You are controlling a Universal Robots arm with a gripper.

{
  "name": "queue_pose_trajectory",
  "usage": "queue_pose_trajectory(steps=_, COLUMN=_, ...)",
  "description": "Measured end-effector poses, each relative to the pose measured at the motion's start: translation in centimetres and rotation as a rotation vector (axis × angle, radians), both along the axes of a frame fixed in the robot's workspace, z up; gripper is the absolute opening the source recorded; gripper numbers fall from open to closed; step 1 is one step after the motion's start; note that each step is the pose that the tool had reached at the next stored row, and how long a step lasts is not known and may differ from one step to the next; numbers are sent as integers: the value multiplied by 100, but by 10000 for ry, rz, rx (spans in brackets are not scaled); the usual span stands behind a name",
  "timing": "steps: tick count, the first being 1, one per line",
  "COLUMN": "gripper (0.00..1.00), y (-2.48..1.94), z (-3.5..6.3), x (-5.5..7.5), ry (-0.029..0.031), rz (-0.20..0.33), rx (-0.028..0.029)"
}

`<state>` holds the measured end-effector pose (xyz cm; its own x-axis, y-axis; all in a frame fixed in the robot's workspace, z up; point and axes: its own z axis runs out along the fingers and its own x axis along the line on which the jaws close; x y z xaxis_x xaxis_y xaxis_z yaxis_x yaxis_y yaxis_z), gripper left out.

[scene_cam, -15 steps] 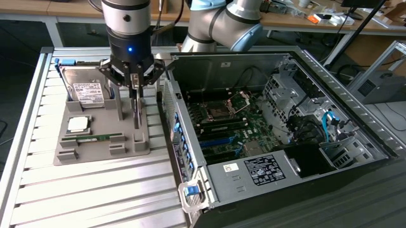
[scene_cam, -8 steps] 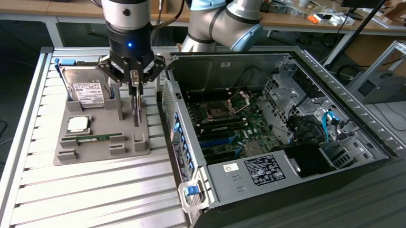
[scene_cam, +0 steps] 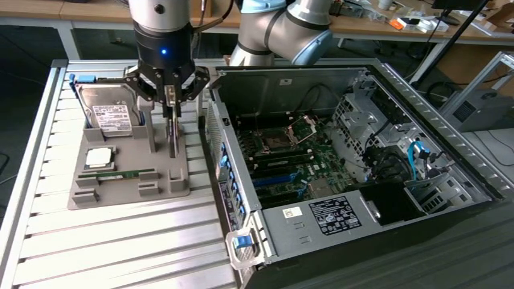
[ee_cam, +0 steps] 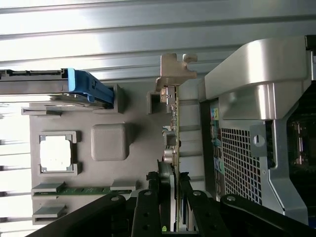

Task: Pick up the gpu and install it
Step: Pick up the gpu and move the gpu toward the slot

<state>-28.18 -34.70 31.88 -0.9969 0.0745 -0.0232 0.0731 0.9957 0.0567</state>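
your gripper is pinching the gpu, with a finger pressed against each flat side of the card near its upper edge. the gpu stands upright on edge over the grey holder tray, on the side closest to the open computer case. you cannot tell whether it still sits in its slot. a hard drive, a processor chip and a memory stick also sit in the tray.
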Motion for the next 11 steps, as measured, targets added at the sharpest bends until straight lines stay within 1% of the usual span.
queue_pose_trajectory(steps=11, gripper=27, y=0, z=99, x=0, ry=1, rz=0, rx=16)
